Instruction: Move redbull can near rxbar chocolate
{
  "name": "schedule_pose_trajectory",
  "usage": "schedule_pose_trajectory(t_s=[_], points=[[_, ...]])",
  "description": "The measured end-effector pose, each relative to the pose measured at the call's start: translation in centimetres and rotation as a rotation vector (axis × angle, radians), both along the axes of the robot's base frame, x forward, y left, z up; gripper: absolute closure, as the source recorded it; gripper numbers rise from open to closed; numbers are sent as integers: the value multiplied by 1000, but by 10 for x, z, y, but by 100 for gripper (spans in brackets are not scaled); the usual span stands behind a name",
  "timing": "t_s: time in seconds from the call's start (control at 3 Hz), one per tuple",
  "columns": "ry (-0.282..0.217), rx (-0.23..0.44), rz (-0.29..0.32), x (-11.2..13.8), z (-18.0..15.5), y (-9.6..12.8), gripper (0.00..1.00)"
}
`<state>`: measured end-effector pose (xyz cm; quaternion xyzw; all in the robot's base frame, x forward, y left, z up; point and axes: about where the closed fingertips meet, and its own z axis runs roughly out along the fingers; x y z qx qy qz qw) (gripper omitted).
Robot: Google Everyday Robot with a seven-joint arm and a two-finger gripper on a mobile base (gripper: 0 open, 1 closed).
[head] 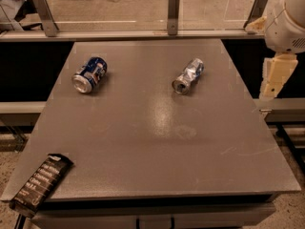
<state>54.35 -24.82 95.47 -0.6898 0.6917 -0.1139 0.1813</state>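
The redbull can, slim, silver and dented with pale blue patches, lies on its side on the grey table, right of the middle towards the back. The rxbar chocolate, a flat black bar with pale lettering, lies at the front left corner and overhangs the edge a little. My gripper hangs beyond the table's right edge, level with the redbull can and well to its right, touching nothing.
A wider dark-blue can with red-and-white marks lies on its side at the back left. A rail with metal posts and glass panels runs along the back edge. The white arm body is at the upper right.
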Motion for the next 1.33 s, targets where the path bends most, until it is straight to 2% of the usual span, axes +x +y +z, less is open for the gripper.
schedule_pose_trajectory(t_s=[0.33,0.67,1.0,1.33], points=[[-30,-16,75,7,9,2,0],[-30,-16,75,7,9,2,0],[-39,7,91,19,5,10,0],[-55,-15,202,41,4,36,0]])
